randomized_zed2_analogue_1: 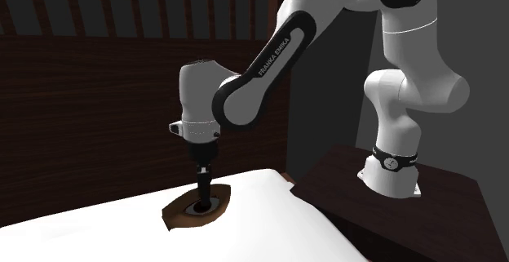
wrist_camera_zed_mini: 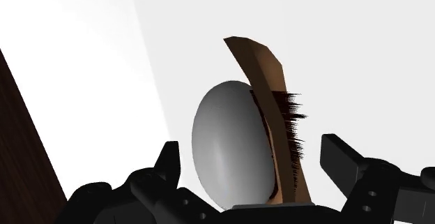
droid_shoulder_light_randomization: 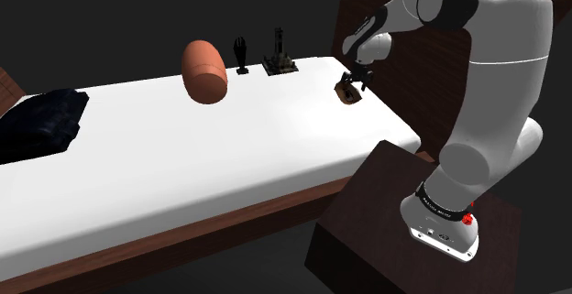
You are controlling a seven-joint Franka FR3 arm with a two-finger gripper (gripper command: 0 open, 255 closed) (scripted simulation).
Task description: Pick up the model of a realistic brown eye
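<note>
Now the pincer (wrist_camera_zed_mini: 254,158) stands low over the eye (wrist_camera_zed_mini: 240,142), its two fingers spread wide on either side of it and touching neither the pale ball nor the brown lashed lid, so nothing is held. In the shoulder view the eye (droid_shoulder_light_randomization: 349,92) lies right of centre, at the far-right end of the white bed (droid_shoulder_light_randomization: 183,173), close to its edge, with the pincer (droid_shoulder_light_randomization: 357,79) just above. In the second exterior view the pincer (randomized_zed2_analogue_1: 202,188) reaches down onto the eye (randomized_zed2_analogue_1: 194,210) at lower left. The likely trouble is the shape: one finger would meet a curved ball, the other a thin slanted lid, so closing may squeeze it out sideways or tip it toward the bed's edge.
</note>
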